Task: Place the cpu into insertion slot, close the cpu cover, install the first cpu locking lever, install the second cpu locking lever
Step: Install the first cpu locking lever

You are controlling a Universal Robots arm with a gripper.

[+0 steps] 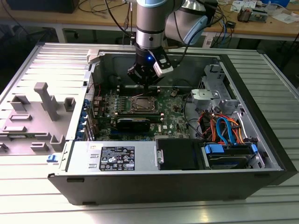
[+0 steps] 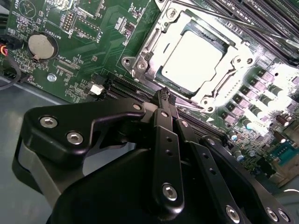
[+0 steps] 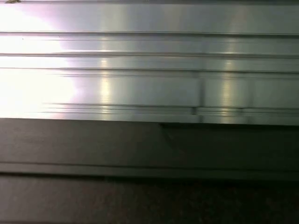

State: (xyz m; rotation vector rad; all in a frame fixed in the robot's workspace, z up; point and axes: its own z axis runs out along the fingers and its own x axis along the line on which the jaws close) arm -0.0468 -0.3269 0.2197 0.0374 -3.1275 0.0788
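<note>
claw: the gripper [image 2: 164,94] is hanging over the motherboard inside the open computer case, its black fingers [image 2: 167,154] lying pressed together with no gap at the tips and nothing gripped between them; in the exterior view the gripper [image 1: 145,83] is sitting on the end of the arm just behind the socket.
case: the computer case [image 1: 261,184] is lying on its side with the panel off, holding the green motherboard [image 1: 172,114], a power supply [image 1: 114,156] along the near wall, and a drive bay with blue, orange and red cables [image 1: 224,130] toward the exterior view's right.
socket: the cpu [image 2: 191,58] is sitting flat in the insertion slot, its pale metal top facing up and glaring under the light.
cover: the cpu cover [image 2: 156,42] is lying down around the chip, its window framing the metal top.
cpu and claw: the chip is lying just beyond the fingertips, near but apart from them.
orientation: the chip is square, so no long axis is showing; its edges are running parallel with the socket frame.
levers: whether the thin wire levers are latched cannot be told.
board detail: a round coin battery [image 2: 42,45] is sitting on the motherboard [image 2: 88,51] well apart from the socket.
table: ribbed metal table [image 3: 149,60] is lying beyond a dark edge in the first wrist view.
</note>
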